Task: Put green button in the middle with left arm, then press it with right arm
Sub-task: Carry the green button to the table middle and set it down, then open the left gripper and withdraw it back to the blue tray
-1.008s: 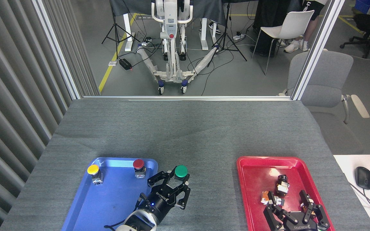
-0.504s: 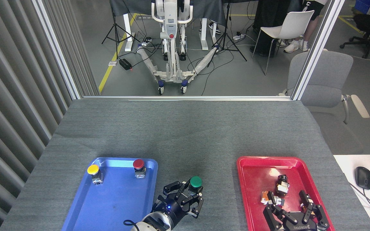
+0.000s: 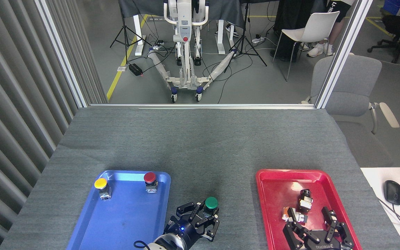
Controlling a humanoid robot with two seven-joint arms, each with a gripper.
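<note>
**Green button carried off blue tray, now near worktop's front edge**

Green button (image 3: 211, 202) shifted right, out from beside the blue tray (image 3: 92, 229), between it and the red tray (image 3: 273, 208). Left end effector (image 3: 200, 217) fingers closed around its base; release pending. Right end effector (image 3: 319, 232) fingers spread, empty, over red tray; pressing not begun. White lettering on right reads roughly "ROBOTIQ", inverted.

A blue tray (image 3: 116, 222) holds a yellow button (image 3: 102, 186) and a red button (image 3: 150, 181) along its far edge. A red tray (image 3: 276, 194) carries small parts (image 3: 304, 200). A computer mouse (image 3: 393, 192) lies on the white desk at right.
</note>
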